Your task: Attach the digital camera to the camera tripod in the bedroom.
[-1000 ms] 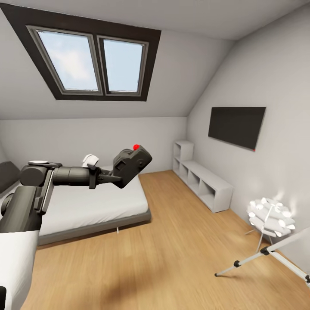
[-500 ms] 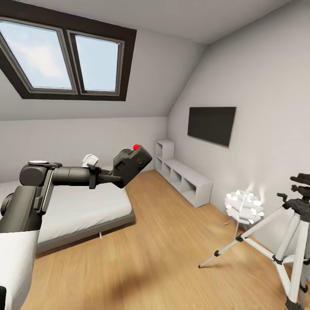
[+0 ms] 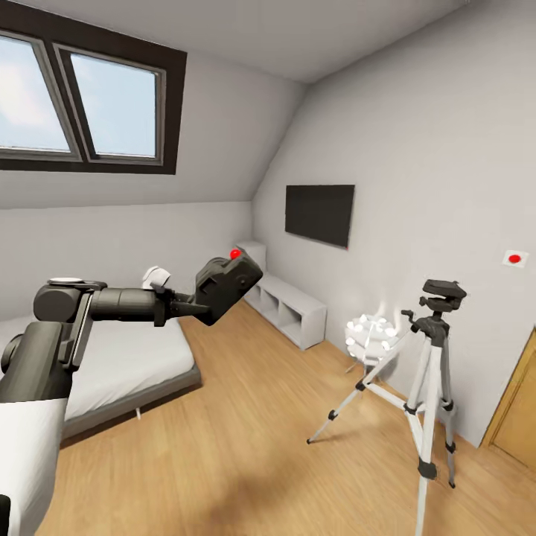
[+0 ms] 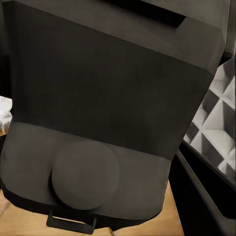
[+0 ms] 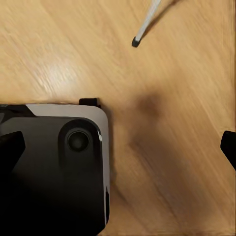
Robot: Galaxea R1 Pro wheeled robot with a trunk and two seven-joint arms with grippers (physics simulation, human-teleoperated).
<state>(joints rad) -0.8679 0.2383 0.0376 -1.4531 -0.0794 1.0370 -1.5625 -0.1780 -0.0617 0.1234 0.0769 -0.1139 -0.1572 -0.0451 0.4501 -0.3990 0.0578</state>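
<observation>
A: Where is the digital camera [image 3: 228, 286]?

B: Left of centre in the head view, held up in the air with its red button on top, tilted slightly. The left gripper [image 3: 195, 301] is pinching it from behind. In the left wrist view the camera's dark body [image 4: 105, 115] sits right up against the lens.

A: Why carry it so high?

B: My guess is that this height roughly suits the black head of the camera tripod [image 3: 429, 370], which stands at the lower right on the wood floor [image 3: 246, 447], well apart from the camera. A white lamp [image 3: 370, 333] glows just behind its legs.

A: And the arm's pose?

B: The left arm [image 3: 112, 304] reaches out almost level from the lower left, forearm pointing toward the room's far wall.

A: The right gripper?

B: Dark finger tips sit at opposite edges of the right wrist view, so I'd call it spread, above the floor beside the robot's base [image 5: 51, 167]. A tripod foot [image 5: 135, 42] shows there.
</observation>
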